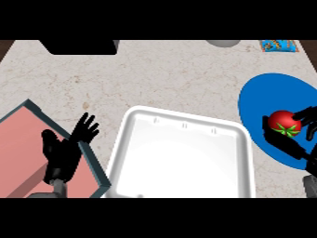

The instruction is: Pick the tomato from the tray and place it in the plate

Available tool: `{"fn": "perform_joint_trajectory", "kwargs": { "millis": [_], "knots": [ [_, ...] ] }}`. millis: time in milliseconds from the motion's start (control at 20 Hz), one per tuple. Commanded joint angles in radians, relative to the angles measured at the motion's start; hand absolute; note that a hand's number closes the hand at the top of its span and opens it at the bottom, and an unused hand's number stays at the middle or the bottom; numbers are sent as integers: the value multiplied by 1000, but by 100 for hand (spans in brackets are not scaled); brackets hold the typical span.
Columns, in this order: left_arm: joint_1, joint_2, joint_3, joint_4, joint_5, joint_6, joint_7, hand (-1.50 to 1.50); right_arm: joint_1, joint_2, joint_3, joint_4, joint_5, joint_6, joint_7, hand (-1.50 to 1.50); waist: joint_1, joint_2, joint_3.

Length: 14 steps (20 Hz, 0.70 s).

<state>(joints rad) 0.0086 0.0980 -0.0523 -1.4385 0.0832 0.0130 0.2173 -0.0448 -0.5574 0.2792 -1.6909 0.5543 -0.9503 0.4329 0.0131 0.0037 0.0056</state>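
A red tomato (283, 122) with a green stem sits between the thumb and fingers of my right hand (309, 139), which is curled round it over the blue plate (277, 93) at the right. The white tray (181, 158) lies in the middle of the counter with nothing in it. My left hand (68, 146) rests open at the lower left, fingers up, over the edge of a pink board.
A pink board with a teal rim (23, 153) lies at the lower left. A black object (78, 46) stands at the counter's far edge, with a grey round thing (222, 42) and a blue packet (279, 45) at the far right.
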Motion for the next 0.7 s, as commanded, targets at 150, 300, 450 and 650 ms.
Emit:
{"fn": "perform_joint_trajectory", "kwargs": {
  "millis": [150, 300, 450, 650],
  "knots": [
    [-29, -11, 0, 25, -6, 7, 15, 0, -188, -39, -168, 346, -389, 83, -355, 150, 11, 5, -1],
    [-7, -36, -15, -8, -9, 29, 41, 0, -200, -33, -261, 486, -483, 152, -561, 150, 9, 3, -1],
    [-23, -4, 6, 7, 4, -7, 16, 0, -246, -45, -269, 668, -489, 269, -488, 150, 20, 7, -3],
    [-15, -19, -21, 45, -6, -23, -13, 0, -353, -90, -187, 864, -417, 427, -443, -150, 39, 13, -4]
  ]
}}
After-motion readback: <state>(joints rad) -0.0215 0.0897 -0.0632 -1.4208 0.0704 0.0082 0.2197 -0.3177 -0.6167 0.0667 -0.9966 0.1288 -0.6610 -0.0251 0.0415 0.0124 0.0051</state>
